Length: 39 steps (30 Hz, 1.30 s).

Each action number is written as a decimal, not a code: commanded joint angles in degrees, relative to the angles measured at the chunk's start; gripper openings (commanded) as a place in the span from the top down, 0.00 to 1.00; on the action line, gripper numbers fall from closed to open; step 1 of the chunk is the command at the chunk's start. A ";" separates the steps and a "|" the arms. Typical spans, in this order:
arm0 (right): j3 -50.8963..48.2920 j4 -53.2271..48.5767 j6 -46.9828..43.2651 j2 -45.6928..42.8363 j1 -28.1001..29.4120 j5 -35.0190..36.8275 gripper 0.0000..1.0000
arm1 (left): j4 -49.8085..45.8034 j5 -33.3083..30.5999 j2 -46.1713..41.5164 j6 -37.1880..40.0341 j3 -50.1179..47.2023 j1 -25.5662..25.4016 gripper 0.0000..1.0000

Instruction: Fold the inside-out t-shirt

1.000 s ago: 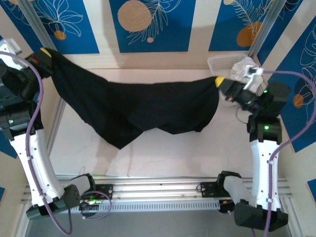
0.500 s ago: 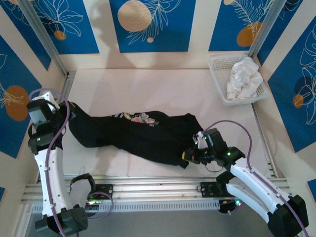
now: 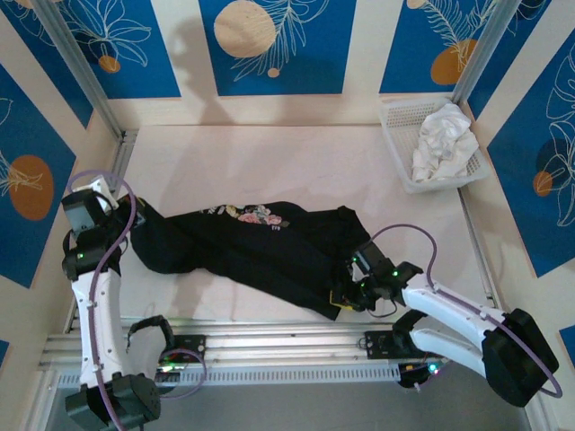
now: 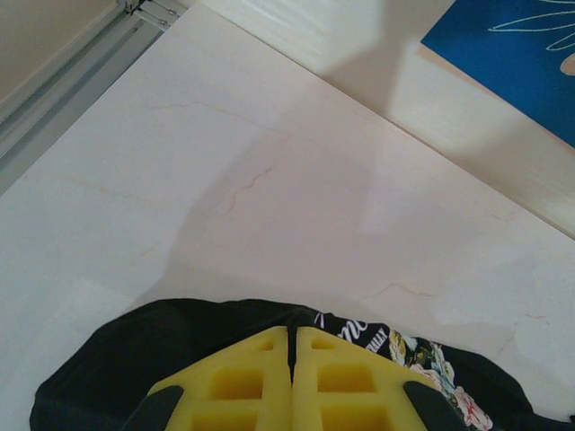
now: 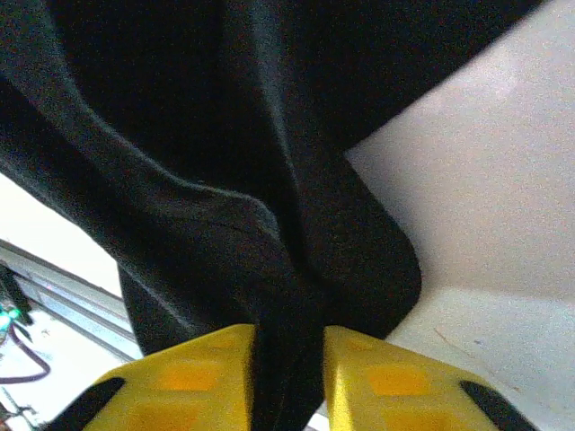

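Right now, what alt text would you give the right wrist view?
A thick fold of the black t-shirt runs between the right pincer's two yellow fingers, filling the gap. The rest of the shirt spreads across the top and left; pale table shows at right.

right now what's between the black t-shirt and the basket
A bare stretch of table separates the black t-shirt from the basket, seen in the top view.

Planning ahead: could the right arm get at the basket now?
Likely not yet: the way to the basket is free, but the right gripper has the inside-out t-shirt between its fingers.
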 commanded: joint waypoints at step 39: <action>13.91 0.51 -20.11 0.09 -14.98 -6.17 1.00 | 6.15 5.59 3.95 0.01 -1.27 -1.59 1.00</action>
